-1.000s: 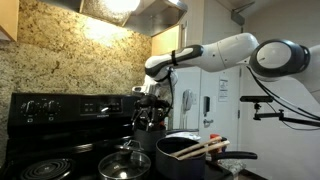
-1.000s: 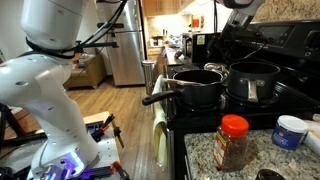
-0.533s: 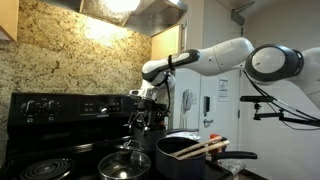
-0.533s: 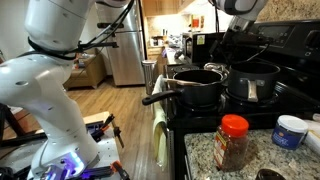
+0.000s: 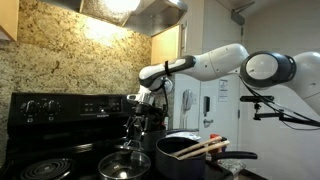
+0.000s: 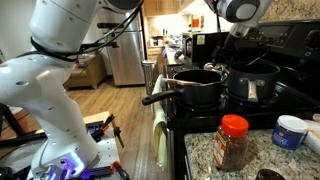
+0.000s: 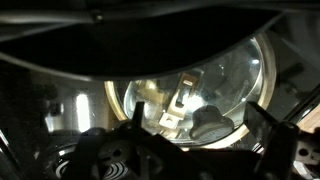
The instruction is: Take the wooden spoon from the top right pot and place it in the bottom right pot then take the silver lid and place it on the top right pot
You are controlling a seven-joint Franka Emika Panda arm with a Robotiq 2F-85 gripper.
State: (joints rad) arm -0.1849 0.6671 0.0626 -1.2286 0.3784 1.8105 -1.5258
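Observation:
The silver lid (image 7: 200,85) shows in the wrist view, domed and shiny, with its knob (image 7: 210,122) in the middle. My gripper (image 7: 200,128) is open, with the jaws standing either side of the knob and above it. In an exterior view the gripper (image 5: 143,112) hangs above the stove and the lid (image 5: 125,163) lies lower at the front. The small dark grey pot (image 5: 150,137) stands just behind. The large black pot (image 5: 185,155) holds wooden utensils, among them the pale wooden spoon (image 5: 206,147). Both pots show in the other view, the black one (image 6: 196,88) and the grey one (image 6: 253,82).
The black stove back panel (image 5: 60,105) with knobs stands behind the burners. A range hood (image 5: 135,10) hangs overhead. The big pot's long handle (image 6: 160,97) sticks out over the stove edge. An orange-lidded jar (image 6: 232,142) and a blue tub with a white lid (image 6: 291,131) stand on the counter.
My arm has lowered the gripper a little over the silver lid. The pots and utensils have not moved.

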